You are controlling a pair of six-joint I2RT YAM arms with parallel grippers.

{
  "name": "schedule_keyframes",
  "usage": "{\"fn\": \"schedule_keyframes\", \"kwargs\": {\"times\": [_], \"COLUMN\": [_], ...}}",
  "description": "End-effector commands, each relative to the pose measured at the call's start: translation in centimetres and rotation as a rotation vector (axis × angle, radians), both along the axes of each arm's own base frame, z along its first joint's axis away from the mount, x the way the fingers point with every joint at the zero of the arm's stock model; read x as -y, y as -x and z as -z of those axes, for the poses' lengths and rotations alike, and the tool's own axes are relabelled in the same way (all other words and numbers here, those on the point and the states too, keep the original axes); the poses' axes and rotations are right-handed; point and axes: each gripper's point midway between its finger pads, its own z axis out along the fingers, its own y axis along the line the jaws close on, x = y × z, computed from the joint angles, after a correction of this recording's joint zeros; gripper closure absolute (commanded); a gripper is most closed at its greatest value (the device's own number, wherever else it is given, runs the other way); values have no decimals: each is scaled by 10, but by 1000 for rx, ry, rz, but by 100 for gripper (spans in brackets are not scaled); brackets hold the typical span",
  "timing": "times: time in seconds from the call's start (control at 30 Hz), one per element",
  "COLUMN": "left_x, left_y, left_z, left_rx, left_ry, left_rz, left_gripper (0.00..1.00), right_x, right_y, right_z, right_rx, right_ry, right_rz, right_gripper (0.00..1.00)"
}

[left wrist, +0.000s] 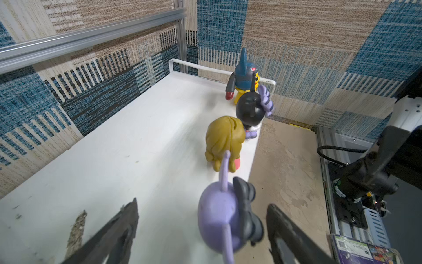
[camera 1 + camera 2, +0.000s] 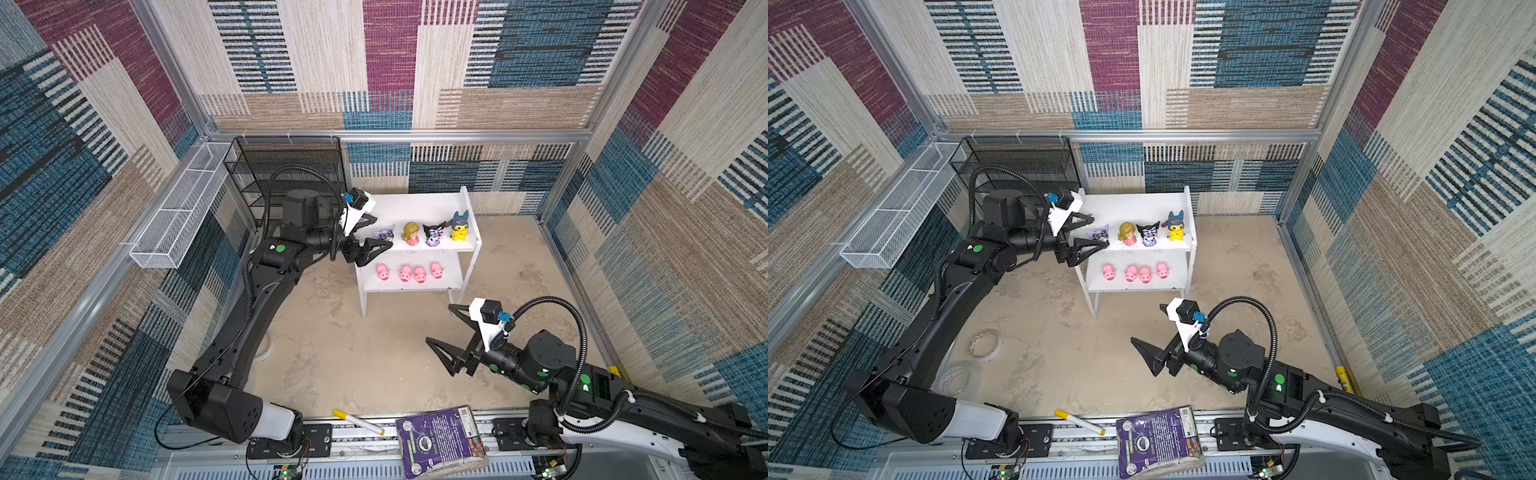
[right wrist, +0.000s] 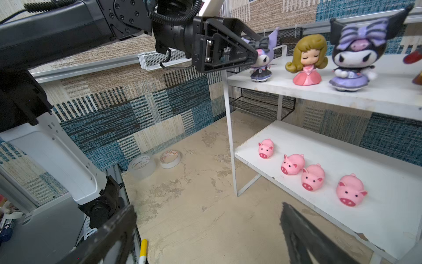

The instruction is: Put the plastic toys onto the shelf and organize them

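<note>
My left gripper (image 2: pixel 383 231) is at the end of the shelf's (image 2: pixel 415 208) top board. Its fingers (image 1: pixel 123 228) are spread either side of the lilac eared toy (image 3: pixel 262 61) and clear of it. The toy stands alone at the front edge, in line with the blonde girl (image 2: pixel 410 233), black-purple toy (image 2: pixel 433 235) and hooded yellow toy (image 2: pixel 459 226). Four pigs (image 3: pixel 293 164) share the lower board, sorted by kind. My right gripper (image 2: pixel 439 323) hangs wide open and empty, well apart over the floor (image 2: pixel 353 353).
</note>
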Motion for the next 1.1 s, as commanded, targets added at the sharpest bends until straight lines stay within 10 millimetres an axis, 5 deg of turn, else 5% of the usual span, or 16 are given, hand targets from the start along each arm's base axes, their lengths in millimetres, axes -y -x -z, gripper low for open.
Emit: {"fn": "schedule_keyframes", "kwargs": {"times": [0.0, 1.07], "left_x": [-1, 3], "left_y": [-4, -11], "left_z": [4, 7], "left_rx": [7, -6], "left_ry": [-24, -25], "left_rz": [-11, 0], "left_gripper": [12, 17], "right_x": [-1, 1], "right_y": [1, 1], "right_z": [-5, -3], "right_rx": [4, 7], "right_ry": [-23, -27], "right_rz": [-9, -4], "right_gripper": [0, 0]}}
